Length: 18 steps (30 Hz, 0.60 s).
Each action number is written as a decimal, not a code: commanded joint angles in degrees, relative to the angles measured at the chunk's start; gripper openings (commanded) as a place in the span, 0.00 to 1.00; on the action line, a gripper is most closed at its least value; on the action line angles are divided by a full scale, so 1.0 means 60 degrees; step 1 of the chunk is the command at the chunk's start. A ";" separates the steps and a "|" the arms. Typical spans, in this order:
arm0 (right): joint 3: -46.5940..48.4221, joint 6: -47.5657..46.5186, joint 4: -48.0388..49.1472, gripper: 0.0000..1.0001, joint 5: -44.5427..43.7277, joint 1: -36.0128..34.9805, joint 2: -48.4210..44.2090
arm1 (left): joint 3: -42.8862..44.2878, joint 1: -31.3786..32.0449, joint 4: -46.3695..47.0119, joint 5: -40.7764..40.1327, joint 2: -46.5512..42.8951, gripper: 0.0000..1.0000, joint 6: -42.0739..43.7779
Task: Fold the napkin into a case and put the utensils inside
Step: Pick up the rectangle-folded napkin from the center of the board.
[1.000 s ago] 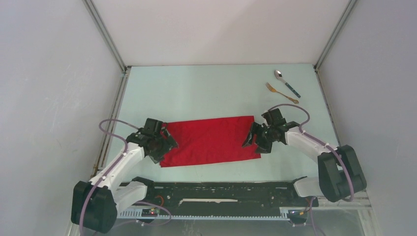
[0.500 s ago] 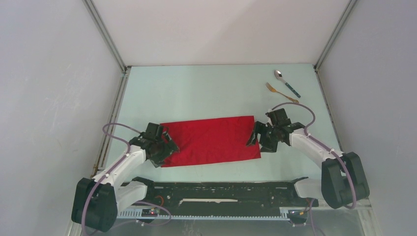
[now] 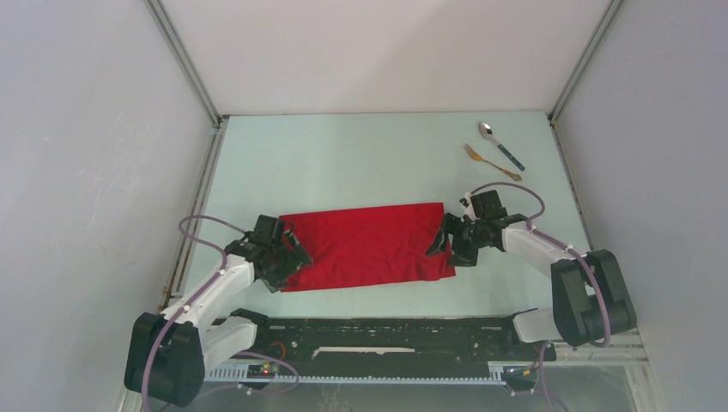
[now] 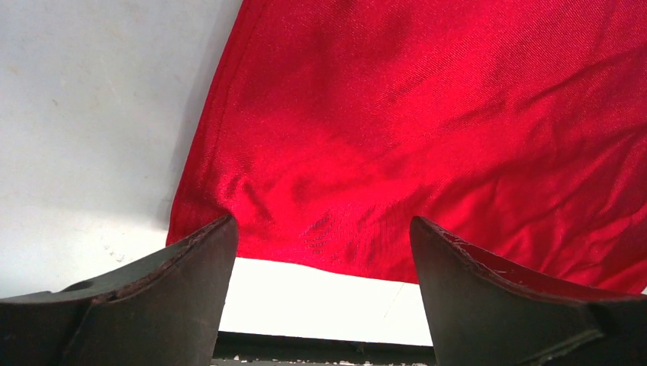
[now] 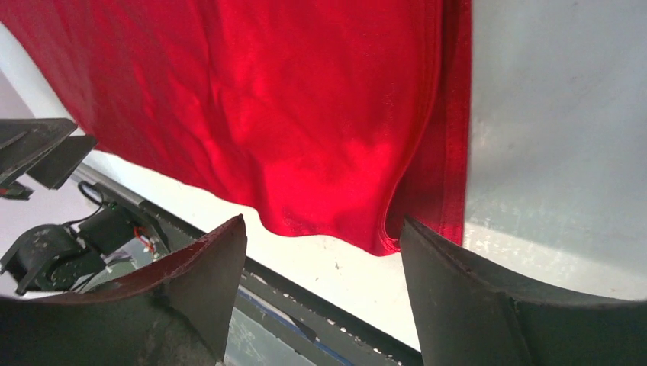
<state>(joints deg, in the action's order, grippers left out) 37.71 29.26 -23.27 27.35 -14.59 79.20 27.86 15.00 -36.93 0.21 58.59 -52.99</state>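
You're looking into a lab test cell: plain white panels (image 3: pixel 386 51) on aluminium posts (image 3: pixel 185 60) box in a pale worktop (image 3: pixel 360 163), and a black mounting rail (image 3: pixel 386 326) carries two cabled robot arms (image 3: pixel 210 292).

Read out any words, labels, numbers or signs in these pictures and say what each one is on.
None can be read.
The bright red shiny cloth napkin is plain; the silver spoon with a dark teal handle and the slim gold-bronze fork show no marks; anything on the black rail at the near edge is too small to tell.
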 commanded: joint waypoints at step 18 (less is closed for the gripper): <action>-0.0147 0.0260 -0.1154 0.75 -0.1639 0.0146 -0.1399 | -0.0056 0.0036 -0.0004 -0.0013 -0.0351 0.91 0.0061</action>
<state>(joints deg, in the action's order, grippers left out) 35.09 31.40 -24.38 28.95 -10.72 69.95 27.86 15.00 -37.04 0.27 58.02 -52.99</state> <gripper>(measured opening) 0.758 0.900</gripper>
